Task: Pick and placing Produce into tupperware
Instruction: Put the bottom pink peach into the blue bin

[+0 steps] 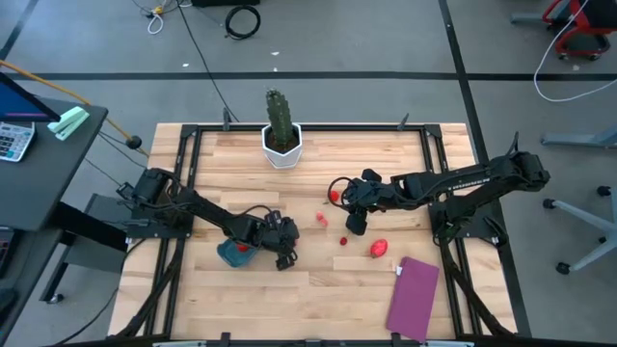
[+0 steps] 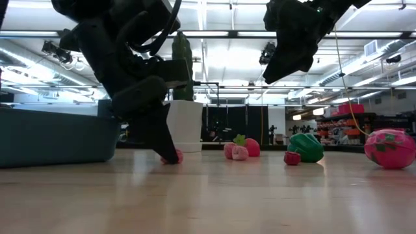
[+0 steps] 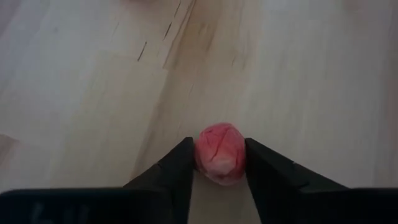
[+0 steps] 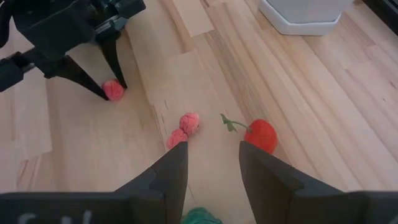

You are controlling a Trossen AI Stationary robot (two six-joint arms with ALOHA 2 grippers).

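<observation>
Wooden slat table bears scattered produce beneath ceiling strip lights.

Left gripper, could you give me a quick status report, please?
Left gripper down at the table, closing on pink produce piece. Right gripper open, above the table. Tupperware beside left arm. Nothing blocking.

This is a robotics lab in a large open hall. Cables trail across the grey floor, office chairs stand around the wooden worktop, and strip lights line the ceiling.
</observation>
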